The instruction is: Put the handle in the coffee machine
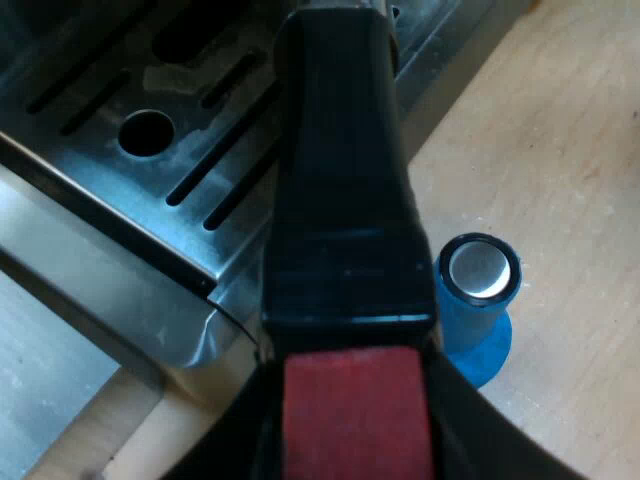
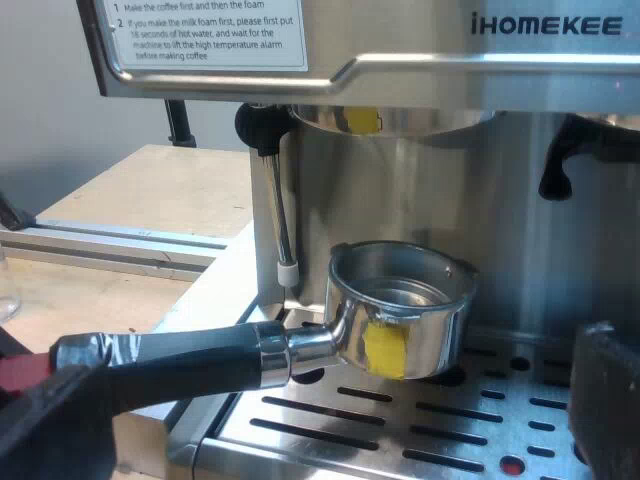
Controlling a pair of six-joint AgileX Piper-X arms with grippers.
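Horizontally, the holder is clamped at its red-ended handle by the left tool, its metal basket held over the drip tray, below the brew head. The right tool is spread wide.

Matte black jaws, broad and blocky, smooth-faced, with softly rounded edges on both arms.

A lab or workshop, by the espresso machine on a bare plywood bench top near an aluminium frame rail
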